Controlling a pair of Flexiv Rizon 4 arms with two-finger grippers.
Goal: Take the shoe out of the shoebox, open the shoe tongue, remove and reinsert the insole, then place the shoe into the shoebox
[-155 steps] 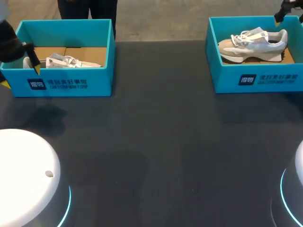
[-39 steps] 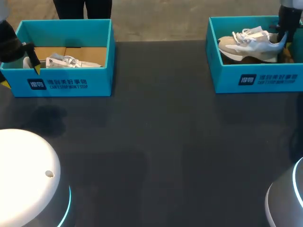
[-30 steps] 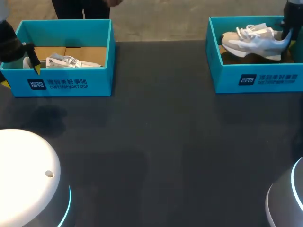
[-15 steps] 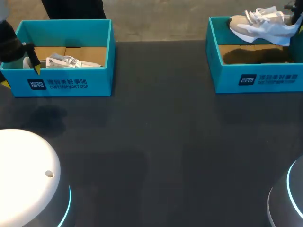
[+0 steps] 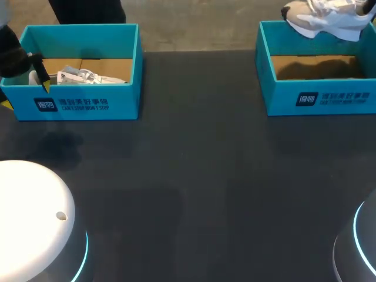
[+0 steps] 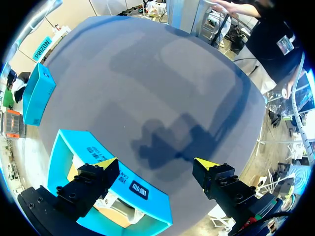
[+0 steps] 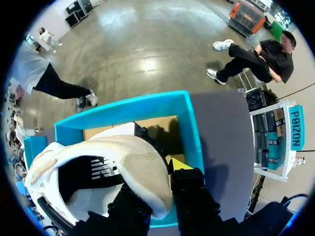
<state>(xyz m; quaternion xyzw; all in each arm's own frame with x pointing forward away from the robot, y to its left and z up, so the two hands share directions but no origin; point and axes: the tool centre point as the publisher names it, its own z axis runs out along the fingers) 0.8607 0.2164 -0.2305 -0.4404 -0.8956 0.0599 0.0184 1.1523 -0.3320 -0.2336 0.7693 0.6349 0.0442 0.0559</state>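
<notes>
A white and beige shoe (image 5: pixel 326 17) hangs in the air above the right teal shoebox (image 5: pixel 317 97), whose brown floor is bare. In the right wrist view my right gripper (image 7: pixel 156 174) is shut on the shoe's (image 7: pixel 98 167) heel collar, with the box (image 7: pixel 189 128) below it. A second white shoe (image 5: pixel 88 76) lies in the left teal shoebox (image 5: pixel 82 103). My left gripper (image 5: pixel 26 94) stands open at that box's left end, its fingers (image 6: pixel 103 169) wide apart over the box's wall (image 6: pixel 123 187) with nothing between them.
Dark table (image 5: pixel 194 188) stretches between the two boxes and towards the front. The arms' white bases (image 5: pixel 35 223) sit at the front corners. The right box (image 6: pixel 37 93) shows far off across the table in the left wrist view.
My right gripper has lifted the shoe up and out of the right shoebox, leaving the box floor bare. The left arm has not moved.
</notes>
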